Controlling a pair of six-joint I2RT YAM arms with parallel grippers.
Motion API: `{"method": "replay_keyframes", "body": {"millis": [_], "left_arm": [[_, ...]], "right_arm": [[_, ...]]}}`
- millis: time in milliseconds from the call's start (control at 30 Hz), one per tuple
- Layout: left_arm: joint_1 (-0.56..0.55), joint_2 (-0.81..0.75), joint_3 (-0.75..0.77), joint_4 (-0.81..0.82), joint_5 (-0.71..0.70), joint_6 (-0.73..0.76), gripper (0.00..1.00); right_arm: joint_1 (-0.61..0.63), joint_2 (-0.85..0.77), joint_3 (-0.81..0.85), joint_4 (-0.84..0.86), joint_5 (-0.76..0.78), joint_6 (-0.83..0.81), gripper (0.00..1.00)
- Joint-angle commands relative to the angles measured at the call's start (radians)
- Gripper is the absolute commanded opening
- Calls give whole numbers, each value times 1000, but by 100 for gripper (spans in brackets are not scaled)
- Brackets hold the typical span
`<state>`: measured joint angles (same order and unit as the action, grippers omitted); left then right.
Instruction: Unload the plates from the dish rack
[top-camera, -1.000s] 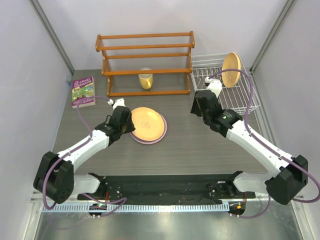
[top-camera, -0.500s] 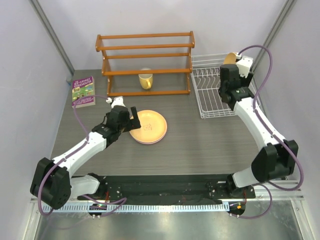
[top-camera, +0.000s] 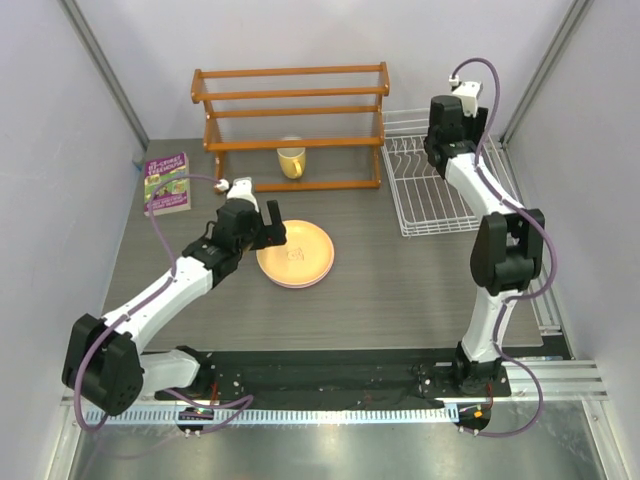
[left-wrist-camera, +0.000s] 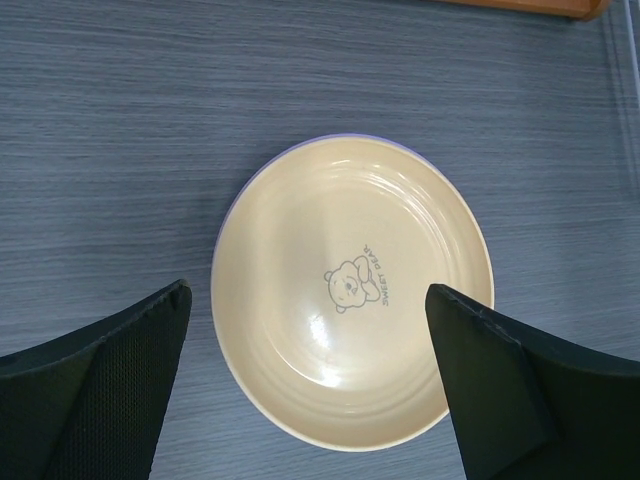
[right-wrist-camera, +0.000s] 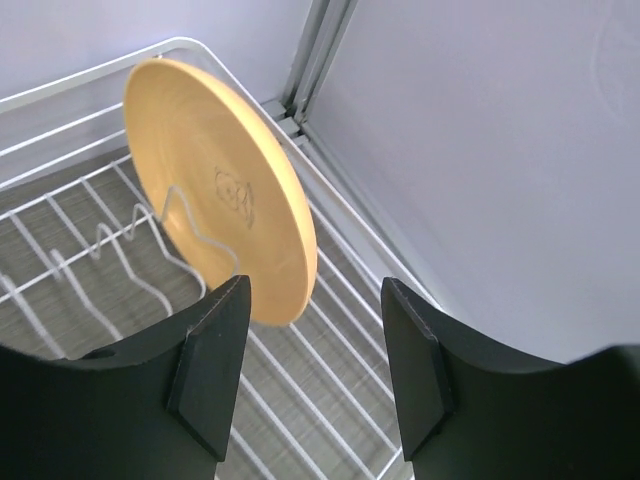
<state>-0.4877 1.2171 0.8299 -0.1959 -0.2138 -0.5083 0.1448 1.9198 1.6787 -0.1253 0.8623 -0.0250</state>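
Pale walls close in a grey wood-grain desk (top-camera: 400, 290). At its back stands a brown wooden shelf (top-camera: 290, 95), and just to the right of it a white wire dish rack (top-camera: 440, 200).

A second ago the right arm hung high at the rack's front left. It now stretches up over the rack's far end and hides that corner from the overhead view. The right pincer (right-wrist-camera: 315, 285) is spread, the orange-yellow plate (right-wrist-camera: 215, 170) still ahead of its fingertips. That plate stands on edge among the rack's wire tines, and I cannot tell if the fingers touch it.

The left arm has shifted a little toward the shelf. The left pincer (left-wrist-camera: 307, 292), narrow a second ago at the stack's left rim, now gapes wide above the stack and pinches nothing.

The stack lies flat at mid-desk. On top is a cream-yellow plate (left-wrist-camera: 350, 350) with a bear print, and a lavender plate (left-wrist-camera: 330, 138) shows only its rim beneath.

A book (top-camera: 167, 183) lies at the left, and a yellow mug (top-camera: 291, 161) sits under the shelf.
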Motion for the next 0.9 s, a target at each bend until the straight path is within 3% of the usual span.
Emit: {"method": "replay_keyframes", "body": {"millis": [0,200,533,600,633,733,867], "left_arm": [[3,28,34,61,25,34,99],[3,56,37,81,31,37,99],[3,102,54,96,45,44,100],[3,111,52,102,44,44,100],[3,111,54,101,45,47,99],[3,124,63,105,45,53,100],[3,145,78,111,57,54,100]], "right_arm": [[-28,82,136,116,40,-144,60],[-66,194,196,177,20,-234,60],[-94,277,233,148,-28,-197,57],[-94,283,245,135,-36,-197,49],[-93,286,248,135,-29,-196,31],[-94,275,251,131,-42,-193,2],[-93,249,250,131,-54,-210,1]]}}
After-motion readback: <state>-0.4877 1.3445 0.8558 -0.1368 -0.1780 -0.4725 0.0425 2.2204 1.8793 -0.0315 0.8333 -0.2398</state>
